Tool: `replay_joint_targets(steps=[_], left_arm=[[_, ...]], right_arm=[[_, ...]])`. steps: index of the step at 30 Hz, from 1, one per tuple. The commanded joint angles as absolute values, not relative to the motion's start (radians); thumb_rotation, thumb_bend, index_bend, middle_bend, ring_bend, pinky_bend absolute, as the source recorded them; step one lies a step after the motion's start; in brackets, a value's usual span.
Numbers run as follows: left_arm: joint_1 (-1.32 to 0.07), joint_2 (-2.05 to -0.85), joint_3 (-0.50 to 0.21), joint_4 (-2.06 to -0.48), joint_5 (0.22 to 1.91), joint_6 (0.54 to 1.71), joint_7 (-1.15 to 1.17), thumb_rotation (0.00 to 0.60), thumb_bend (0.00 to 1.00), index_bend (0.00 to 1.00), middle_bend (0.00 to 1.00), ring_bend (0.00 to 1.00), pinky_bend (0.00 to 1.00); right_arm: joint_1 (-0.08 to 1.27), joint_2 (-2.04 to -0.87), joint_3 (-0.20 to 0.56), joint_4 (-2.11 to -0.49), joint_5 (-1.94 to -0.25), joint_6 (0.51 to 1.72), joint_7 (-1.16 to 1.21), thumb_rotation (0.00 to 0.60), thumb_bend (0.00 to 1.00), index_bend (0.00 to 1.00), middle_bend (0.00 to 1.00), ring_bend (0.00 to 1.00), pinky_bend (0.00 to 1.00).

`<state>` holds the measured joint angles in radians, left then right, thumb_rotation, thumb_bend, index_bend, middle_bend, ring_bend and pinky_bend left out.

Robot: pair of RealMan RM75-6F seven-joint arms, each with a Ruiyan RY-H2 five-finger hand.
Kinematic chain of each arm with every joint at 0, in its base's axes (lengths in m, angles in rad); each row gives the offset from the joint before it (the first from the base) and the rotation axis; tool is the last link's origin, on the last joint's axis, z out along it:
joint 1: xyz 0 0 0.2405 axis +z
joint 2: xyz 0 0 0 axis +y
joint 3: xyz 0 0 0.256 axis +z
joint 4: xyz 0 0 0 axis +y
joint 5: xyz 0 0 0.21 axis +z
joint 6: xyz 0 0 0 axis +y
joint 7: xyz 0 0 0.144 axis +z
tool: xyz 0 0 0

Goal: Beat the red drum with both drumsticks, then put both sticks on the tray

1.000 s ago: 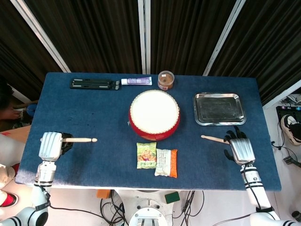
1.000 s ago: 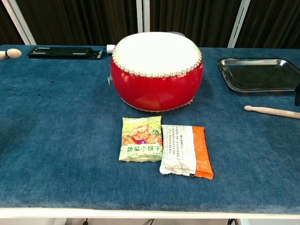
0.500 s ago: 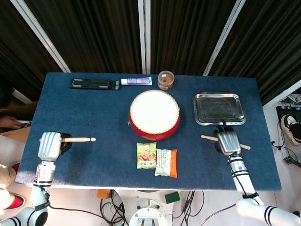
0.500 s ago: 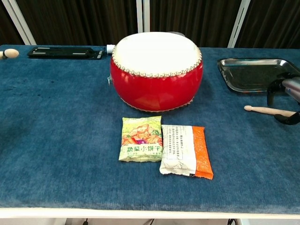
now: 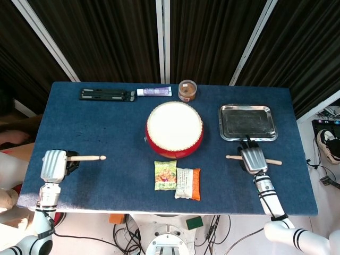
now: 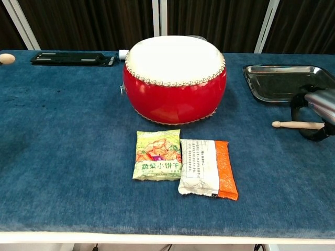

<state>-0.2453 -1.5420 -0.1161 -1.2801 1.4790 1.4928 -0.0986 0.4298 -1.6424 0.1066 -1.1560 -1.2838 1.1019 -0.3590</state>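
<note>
The red drum point(image 5: 174, 129) with its white head stands mid-table, and shows large in the chest view point(image 6: 174, 83). The steel tray point(image 5: 248, 122) lies to its right, empty point(image 6: 285, 83). My left hand point(image 5: 54, 164) grips one drumstick point(image 5: 87, 158) at the table's left front, tip pointing right; only that tip point(image 6: 6, 58) reaches the chest view. My right hand point(image 5: 253, 159) lies over the other drumstick point(image 5: 232, 157) just in front of the tray. In the chest view its dark fingers point(image 6: 299, 104) curl around this stick point(image 6: 290, 124), which lies low on the cloth.
Two snack packets point(image 5: 166, 175) point(image 5: 188, 183) lie in front of the drum. Along the back edge are a black flat case point(image 5: 106, 94), a small tube point(image 5: 154, 91) and a brown jar point(image 5: 187, 90). The blue cloth point(image 5: 111, 133) covers the table.
My right hand moved left from beside the stick's handle to over its middle, and its fingers closed around it. The left hand drifted slightly left with its stick.
</note>
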Motion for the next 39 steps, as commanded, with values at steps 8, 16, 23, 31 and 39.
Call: replay_joint_targets(steps=[8,16,23,31,39], left_arm=[[-0.244,-1.533,-0.119,-1.291,1.481,1.496,-0.092,0.600,0.58,1.00,1.00,1.00,1.00],[-0.244,-1.519,-0.123,-1.320,1.492,1.512,-0.077,0.600,0.58,1.00,1.00,1.00,1.00],[-0.240,-1.515,-0.120,-1.334,1.495,1.516,-0.072,0.600,0.58,1.00,1.00,1.00,1.00],[-0.238,-1.510,-0.119,-1.344,1.497,1.516,-0.066,0.600,0.58,1.00,1.00,1.00,1.00],[-0.237,-1.513,-0.116,-1.342,1.495,1.510,-0.067,0.600,0.58,1.00,1.00,1.00,1.00]], right_arm=[[0.354,-1.541,0.103,-1.325,-1.412,1.289,-0.005,0.600,0.48,0.76,0.37,0.09,0.24],[0.311,-1.420,0.152,-1.563,-1.369,1.264,0.446,0.600,0.49,0.79,0.44,0.18,0.29],[0.284,-1.396,0.216,-1.621,-1.286,1.192,0.875,0.600,0.49,0.81,0.48,0.23,0.30],[0.283,-1.427,0.247,-1.555,-1.278,1.093,1.225,0.600,0.49,0.81,0.50,0.24,0.30],[0.305,-1.481,0.234,-1.455,-1.384,1.057,1.500,0.600,0.49,0.56,0.50,0.27,0.30]])
